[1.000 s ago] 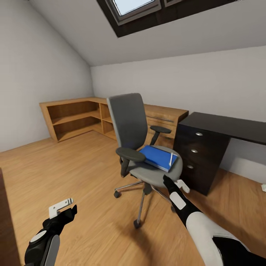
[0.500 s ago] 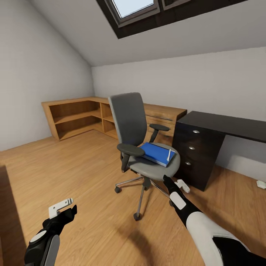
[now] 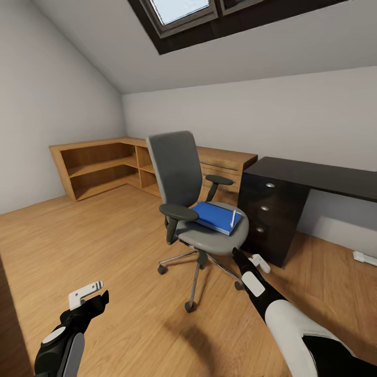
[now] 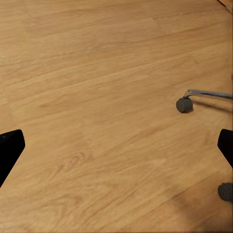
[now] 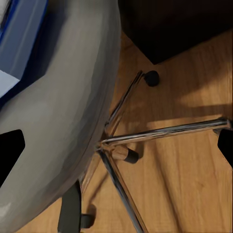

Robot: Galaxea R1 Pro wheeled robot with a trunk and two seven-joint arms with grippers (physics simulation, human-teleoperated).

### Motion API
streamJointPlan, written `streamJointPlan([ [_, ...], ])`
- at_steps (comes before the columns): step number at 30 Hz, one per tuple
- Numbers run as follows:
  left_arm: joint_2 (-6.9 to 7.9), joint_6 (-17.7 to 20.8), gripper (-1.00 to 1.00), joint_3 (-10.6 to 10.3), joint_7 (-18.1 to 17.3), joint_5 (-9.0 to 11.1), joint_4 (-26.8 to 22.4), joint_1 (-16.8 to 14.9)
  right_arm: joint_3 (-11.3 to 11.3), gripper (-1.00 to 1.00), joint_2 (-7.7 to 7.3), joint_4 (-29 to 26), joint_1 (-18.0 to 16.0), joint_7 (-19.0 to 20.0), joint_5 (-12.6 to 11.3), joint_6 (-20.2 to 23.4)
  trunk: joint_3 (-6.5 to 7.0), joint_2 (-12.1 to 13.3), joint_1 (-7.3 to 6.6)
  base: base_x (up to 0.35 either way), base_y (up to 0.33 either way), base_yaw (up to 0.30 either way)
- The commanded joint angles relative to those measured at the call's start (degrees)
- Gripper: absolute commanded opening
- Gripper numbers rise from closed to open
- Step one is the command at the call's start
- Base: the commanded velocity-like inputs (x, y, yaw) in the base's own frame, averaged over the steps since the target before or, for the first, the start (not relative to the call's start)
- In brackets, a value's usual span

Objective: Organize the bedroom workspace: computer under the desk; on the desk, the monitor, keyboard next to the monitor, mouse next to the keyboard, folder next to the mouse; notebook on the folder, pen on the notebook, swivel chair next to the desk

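The grey swivel chair (image 3: 178, 173) stands mid-room, just left of the black desk (image 3: 319, 175). On its seat lies the blue folder (image 3: 213, 215), and a thin white pen (image 3: 232, 218) rests on the folder's right edge. My right gripper (image 3: 250, 260) hovers open just below the seat's front right edge. The right wrist view looks along that open gripper (image 5: 116, 145) at the seat's top and edge, a strip of folder (image 5: 24, 43) and the chrome base (image 5: 160, 133). My left gripper (image 3: 91, 297) hangs open over bare floor, far left of the chair. The monitor, keyboard, mouse, computer and notebook are out of view.
The desk's black drawer unit (image 3: 264, 214) sits close behind the chair. Low light-wood cabinets (image 3: 99, 162) line the back left corner. A small white object (image 3: 365, 257) lies on the floor under the desk. A chair castor (image 4: 183, 104) is near my left gripper (image 4: 116, 148).
The whole picture has shifted left and slightly up, so the camera has moved. Both arms keep their pose and both grippers stay open. The folder rests on the seat as before.
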Motion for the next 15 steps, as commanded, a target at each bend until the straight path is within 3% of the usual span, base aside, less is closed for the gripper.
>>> streamJointPlan([
  [1,-0.02,0.21,1.00,0.04,0.39,0.60,-0.09,-0.02,-0.08,1.00,0.03,-0.01,-0.04,-0.05,-0.43,-0.17,-0.08,-0.03,-0.01,0.000,0.000,-0.143],
  [15,-0.02,0.25,1.00,0.14,0.37,0.64,-0.09,-0.02,-0.08,1.00,-0.03,-0.18,-0.04,-0.05,-0.35,-0.25,-0.13,-0.03,-0.01,0.000,0.000,-0.026],
])
